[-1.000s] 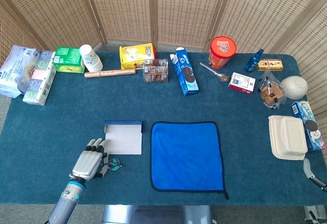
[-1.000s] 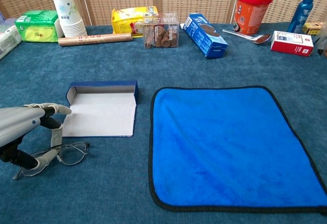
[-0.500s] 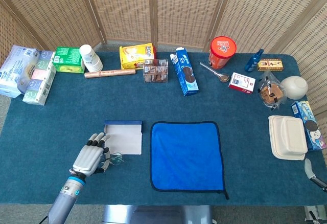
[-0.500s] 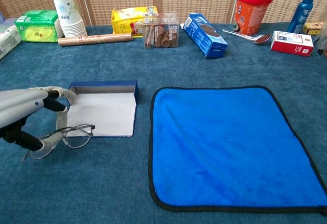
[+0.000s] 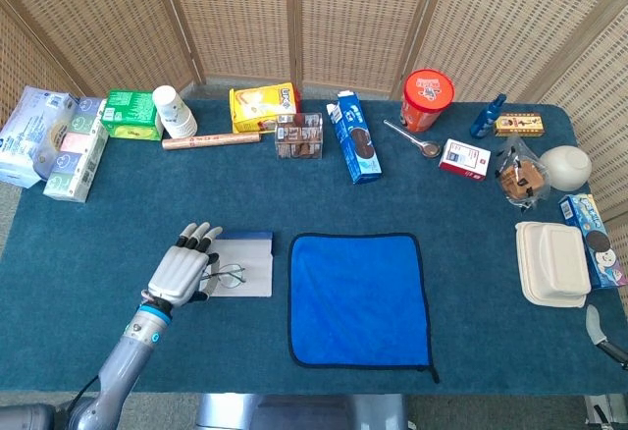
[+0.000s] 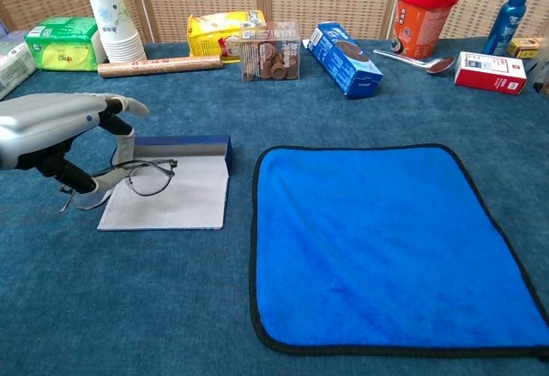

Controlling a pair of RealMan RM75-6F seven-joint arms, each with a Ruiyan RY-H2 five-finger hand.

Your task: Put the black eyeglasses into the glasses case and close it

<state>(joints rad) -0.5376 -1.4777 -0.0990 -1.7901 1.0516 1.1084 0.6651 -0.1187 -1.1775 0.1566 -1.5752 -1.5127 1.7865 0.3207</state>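
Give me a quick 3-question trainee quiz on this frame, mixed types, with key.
1. True or false: the glasses case is already closed.
2. Which hand holds the black eyeglasses? A) left hand B) right hand C) neither
3. Fill in: right of the case lies a blue ____.

Key:
1. False, it lies open.
2. A, the left hand holds them above the case.
3. cloth
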